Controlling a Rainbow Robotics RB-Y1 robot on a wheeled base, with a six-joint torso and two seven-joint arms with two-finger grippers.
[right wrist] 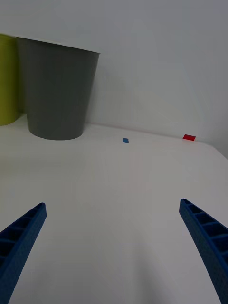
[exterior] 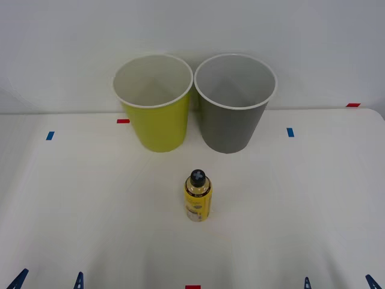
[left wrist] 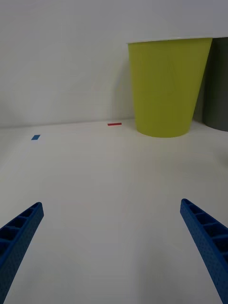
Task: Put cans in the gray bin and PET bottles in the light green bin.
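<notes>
A small PET bottle (exterior: 198, 197) with a black cap and yellow label stands upright on the white table (exterior: 96, 211), in front of the two bins. The light green bin (exterior: 154, 103) stands at the back, left of the gray bin (exterior: 234, 103); both look empty inside. My left gripper (exterior: 48, 282) waits open at the table's near left edge, its blue fingers (left wrist: 19, 237) spread wide. At the near right edge my right gripper (exterior: 340, 283) is open too, with its fingers (right wrist: 209, 242) far apart. The wrist views show the light green bin (left wrist: 167, 88) and the gray bin (right wrist: 58, 90).
Small red tape marks (exterior: 123, 121) and blue tape marks (exterior: 290, 132) lie on the table. A white wall stands right behind the bins. Bare table surface lies on both sides of the bottle.
</notes>
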